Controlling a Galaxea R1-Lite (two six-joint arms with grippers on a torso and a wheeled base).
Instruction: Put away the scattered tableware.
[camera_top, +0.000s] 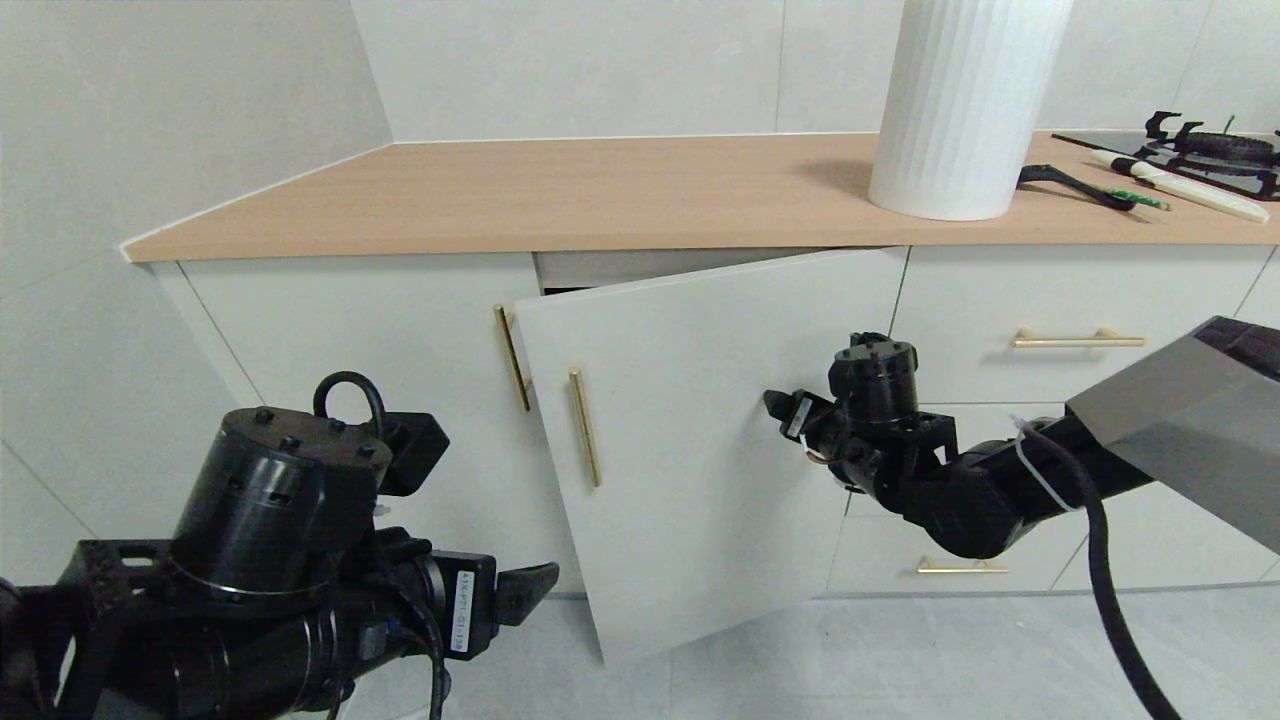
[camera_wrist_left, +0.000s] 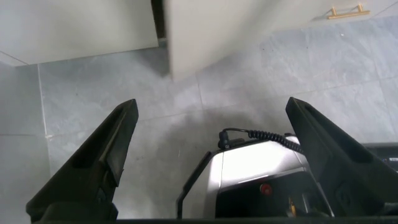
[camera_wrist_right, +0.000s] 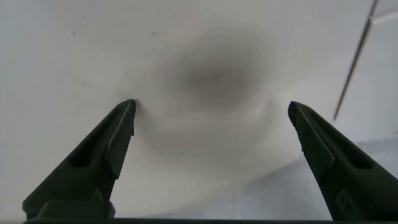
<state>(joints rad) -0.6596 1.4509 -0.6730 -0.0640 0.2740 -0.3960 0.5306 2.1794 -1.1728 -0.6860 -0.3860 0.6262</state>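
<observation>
Honestly, the spread right gripper (camera_top: 786, 412) sits right at the ajar cabinet door (camera_top: 700, 470), and any push could swing it shut

Wood-toned tabletop (camera_top: 560, 195), running along the tiled wall. Toward the right end, close to the front edge: tall white ribbed cylinder (camera_top: 965, 105), standing upright. Just right of it, lying flat: black utensil (camera_top: 1075, 186), thin green-tipped stick (camera_top: 1140, 198) and long white piece (camera_top: 1190, 188), perhaps a knife, too small to tell. At the far right corner: black hob (camera_top: 1225, 150) with pan supports.
</observation>
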